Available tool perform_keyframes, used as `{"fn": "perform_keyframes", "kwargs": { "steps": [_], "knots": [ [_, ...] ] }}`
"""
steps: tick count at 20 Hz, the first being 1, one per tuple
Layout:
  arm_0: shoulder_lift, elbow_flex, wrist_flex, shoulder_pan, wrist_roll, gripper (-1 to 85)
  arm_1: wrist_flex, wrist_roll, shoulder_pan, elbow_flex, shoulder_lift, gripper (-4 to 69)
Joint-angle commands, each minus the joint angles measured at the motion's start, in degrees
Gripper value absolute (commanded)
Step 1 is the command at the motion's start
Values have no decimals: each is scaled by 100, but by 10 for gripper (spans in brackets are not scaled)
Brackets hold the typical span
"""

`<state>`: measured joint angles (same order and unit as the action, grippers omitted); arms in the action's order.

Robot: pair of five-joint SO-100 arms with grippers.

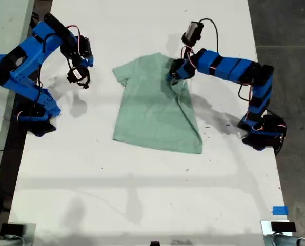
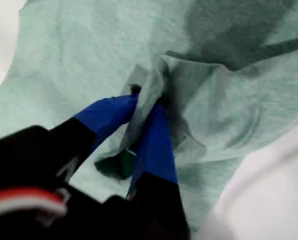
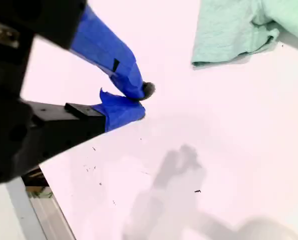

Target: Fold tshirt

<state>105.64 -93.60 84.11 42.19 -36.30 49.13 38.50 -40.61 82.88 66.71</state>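
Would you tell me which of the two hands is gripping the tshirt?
My first hand, at the exterior view's right, pinches the tshirt; my second hand holds nothing.

Readable text: none in any view.
tshirt: plain cloth, no print.
first gripper: a pale mark on its black body, perhaps a letter, too blurred to read.

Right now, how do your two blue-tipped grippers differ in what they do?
My first gripper is shut on the pale mint-green cloth t-shirt; my second gripper is shut on nothing. The first sits over the shirt, the second above the bare white table, away from the shirt. Both have blue fingers.
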Motion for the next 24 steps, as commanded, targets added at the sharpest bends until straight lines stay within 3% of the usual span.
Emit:
{"fn": "perform_keyframes", "kwargs": {
  "steps": [1,2,4,12,16,19,21,24],
  "knots": [
    [26,53,-53,-158,79,0,-149,-70,141,-466,0,381],
    [26,53,-44,-167,88,0,26,-18,176,-492,229,398],
    [9,53,-62,-167,97,0,703,70,149,-694,861,347],
    [9,53,-88,-202,132,0,3041,703,-422,-62,4562,296],
    [9,0,-149,-272,167,0,3234,457,-404,1758,6390,261],
    [0,-44,-202,-308,185,0,3111,-132,-88,2883,7181,152],
    [0,-53,-211,-334,193,0,3023,-483,97,3463,7585,-10],
    [-193,123,-202,-334,114,0,3067,-738,255,3902,8042,-12]
  ]
}}
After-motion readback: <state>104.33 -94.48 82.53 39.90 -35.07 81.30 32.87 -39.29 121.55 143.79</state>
